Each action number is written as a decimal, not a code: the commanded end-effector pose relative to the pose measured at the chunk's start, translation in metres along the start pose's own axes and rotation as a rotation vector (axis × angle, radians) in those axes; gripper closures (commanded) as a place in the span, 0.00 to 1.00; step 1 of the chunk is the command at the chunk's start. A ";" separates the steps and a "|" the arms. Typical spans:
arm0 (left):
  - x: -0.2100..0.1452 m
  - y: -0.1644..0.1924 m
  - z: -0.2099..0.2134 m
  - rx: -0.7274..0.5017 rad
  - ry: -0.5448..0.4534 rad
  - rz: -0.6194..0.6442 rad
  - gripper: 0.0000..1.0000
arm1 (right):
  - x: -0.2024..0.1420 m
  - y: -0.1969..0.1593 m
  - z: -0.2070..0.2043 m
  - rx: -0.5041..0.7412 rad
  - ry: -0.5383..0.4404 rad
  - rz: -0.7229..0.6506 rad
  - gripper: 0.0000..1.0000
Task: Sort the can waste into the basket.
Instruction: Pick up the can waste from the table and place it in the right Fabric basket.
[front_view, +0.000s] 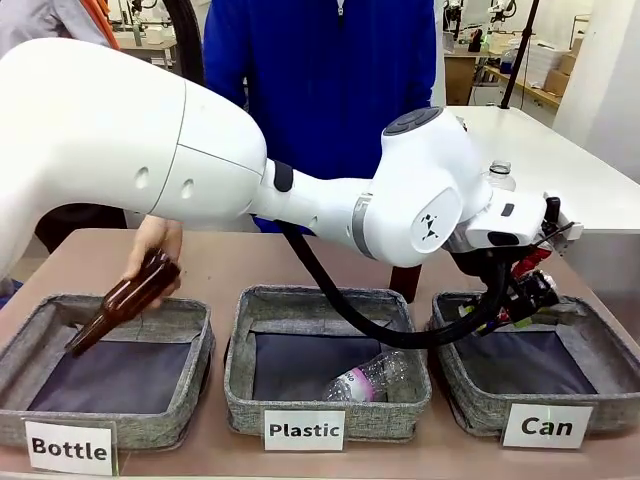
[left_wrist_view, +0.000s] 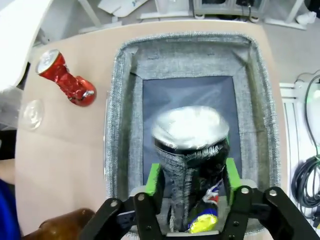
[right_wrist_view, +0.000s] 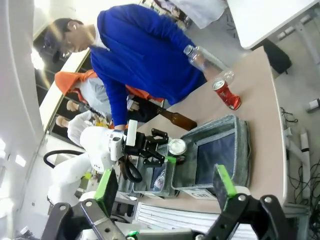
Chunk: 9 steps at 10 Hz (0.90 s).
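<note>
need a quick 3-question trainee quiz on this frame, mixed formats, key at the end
1. True or false: the red can lies on the table, outside the Can basket.
2. What sits between the fingers of the left gripper? A) a dark blue can B) a spoon C) a paper cup
3. Fill in: the clear plastic bottle lies in the middle basket, labelled ___.

Key: 1 true; 2 A; 3 Plastic.

I'm working a robotics lab: white worktable (front_view: 560, 160) at 2 o'clock, cluttered benches (front_view: 470, 65) at 1 o'clock, floor cables (left_wrist_view: 306, 175).
</note>
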<state>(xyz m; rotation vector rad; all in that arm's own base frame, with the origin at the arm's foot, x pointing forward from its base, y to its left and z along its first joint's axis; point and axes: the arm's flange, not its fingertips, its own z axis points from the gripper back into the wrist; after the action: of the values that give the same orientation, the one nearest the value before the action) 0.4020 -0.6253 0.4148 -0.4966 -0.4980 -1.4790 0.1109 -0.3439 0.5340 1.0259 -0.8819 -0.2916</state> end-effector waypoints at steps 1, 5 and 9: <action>0.000 -0.002 0.008 -0.012 -0.014 0.010 0.01 | -0.007 -0.001 0.009 -0.021 -0.070 -0.003 0.00; 0.000 -0.006 0.006 -0.013 -0.023 0.027 0.00 | -0.007 -0.001 0.009 -0.021 -0.070 -0.003 0.00; -0.031 -0.011 0.059 -0.082 0.138 0.215 0.00 | 0.000 -0.007 -0.006 -0.019 -0.019 -0.025 0.00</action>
<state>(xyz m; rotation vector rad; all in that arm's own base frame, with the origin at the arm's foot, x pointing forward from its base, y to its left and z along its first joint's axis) 0.4038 -0.6009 0.4302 -0.5013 -0.3772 -1.3609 0.1156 -0.3460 0.5305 1.0125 -0.8871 -0.3151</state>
